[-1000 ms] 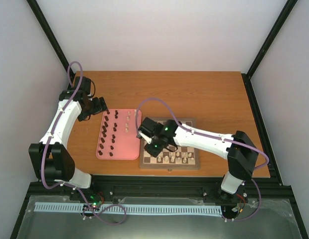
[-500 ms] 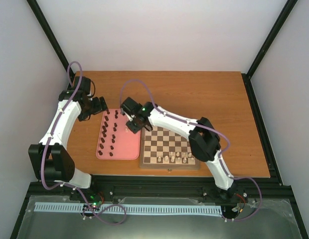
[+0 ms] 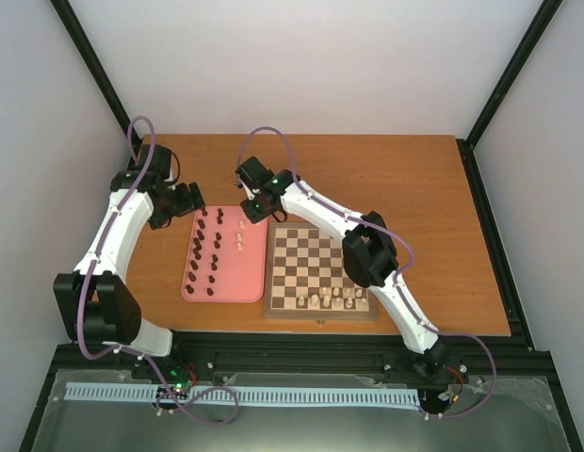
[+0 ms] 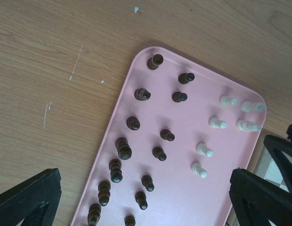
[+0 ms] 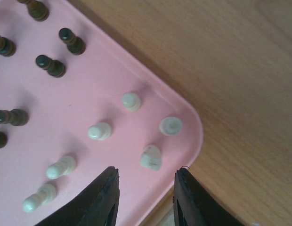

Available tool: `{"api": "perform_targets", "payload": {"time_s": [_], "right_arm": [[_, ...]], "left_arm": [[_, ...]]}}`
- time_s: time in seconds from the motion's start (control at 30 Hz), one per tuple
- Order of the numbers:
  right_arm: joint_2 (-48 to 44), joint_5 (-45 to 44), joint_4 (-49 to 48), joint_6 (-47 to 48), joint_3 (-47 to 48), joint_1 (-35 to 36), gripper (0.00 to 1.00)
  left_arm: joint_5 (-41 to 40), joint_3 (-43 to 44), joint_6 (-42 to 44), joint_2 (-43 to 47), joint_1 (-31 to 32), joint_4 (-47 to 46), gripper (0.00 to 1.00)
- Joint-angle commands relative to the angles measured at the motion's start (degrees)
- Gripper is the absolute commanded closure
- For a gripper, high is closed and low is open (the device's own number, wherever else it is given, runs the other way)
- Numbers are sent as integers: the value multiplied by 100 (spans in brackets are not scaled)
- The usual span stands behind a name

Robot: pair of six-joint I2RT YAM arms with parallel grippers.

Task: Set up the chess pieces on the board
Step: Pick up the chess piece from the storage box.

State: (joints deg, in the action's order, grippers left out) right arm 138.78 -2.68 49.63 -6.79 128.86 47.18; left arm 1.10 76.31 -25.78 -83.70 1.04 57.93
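Pink rounded-corner tray (image 3: 243,279) lies flat on the brown wooden table (image 3: 386,179)

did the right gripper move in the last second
Yes. The right gripper left the near-left part of the small wooden chessboard and went farther out and left, ending over the far right corner of the pink rounded tray.

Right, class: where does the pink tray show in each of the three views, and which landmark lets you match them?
Top external: tray left of the board.
Left wrist: tray slants across the middle and right.
Right wrist: tray fills the left, one rounded corner mid-right.
Shared landmark: six white pieces near one corner.
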Motion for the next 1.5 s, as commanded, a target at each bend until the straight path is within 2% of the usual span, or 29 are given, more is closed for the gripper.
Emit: {"api": "perform_targets", "payload": {"time_s": [0.0, 0.57, 0.93, 1.07, 1.47], "right_arm": [[91, 326, 87, -191, 60, 55, 68], [624, -16, 126, -287, 420, 55, 62], [820, -34, 108, -238, 609, -22, 63], [896, 45, 141, -219, 740, -50, 67], [900, 183, 230, -193, 746, -60, 87]], "left_arm": [[152, -1, 25, -29, 19, -127, 0], [188, 55, 3, -94, 19, -119, 0], [164, 83, 12, -228, 17, -132, 0], [155, 90, 12, -255, 16, -132, 0], [171, 87, 12, -271, 14, -132, 0]]}}
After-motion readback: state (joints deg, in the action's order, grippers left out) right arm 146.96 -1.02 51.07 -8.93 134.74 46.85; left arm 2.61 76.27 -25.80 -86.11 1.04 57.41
